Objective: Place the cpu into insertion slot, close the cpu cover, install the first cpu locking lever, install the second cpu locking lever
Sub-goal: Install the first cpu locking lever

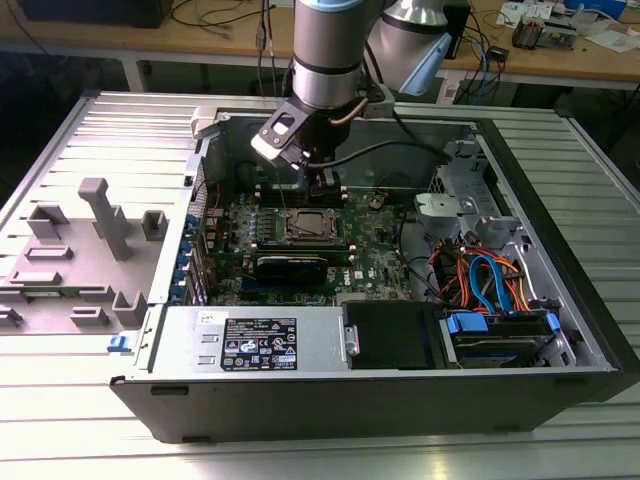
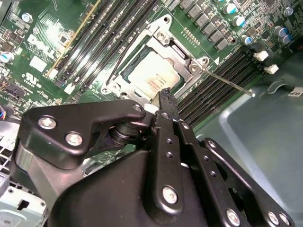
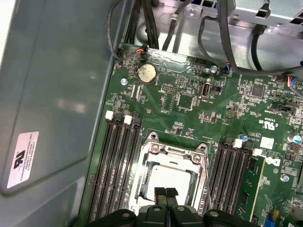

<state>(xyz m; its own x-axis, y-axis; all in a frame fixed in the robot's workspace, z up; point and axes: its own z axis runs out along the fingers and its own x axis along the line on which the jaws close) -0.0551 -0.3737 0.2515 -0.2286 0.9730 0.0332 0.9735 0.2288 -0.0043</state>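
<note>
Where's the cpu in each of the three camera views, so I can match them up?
Exterior view: the cpu sits mid-motherboard, right under the end effector.
Second wrist view: the cpu lies just beyond the end effector's tip.
First wrist view: the cpu is the pale square just beyond the end effector.
Shared landmark: the cpu cover, the silver frame around it.

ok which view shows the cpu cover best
Second wrist view: the cover is nearest there, one corner behind the end effector. First wrist view hides one edge likewise; exterior view shows it from far off.
</note>
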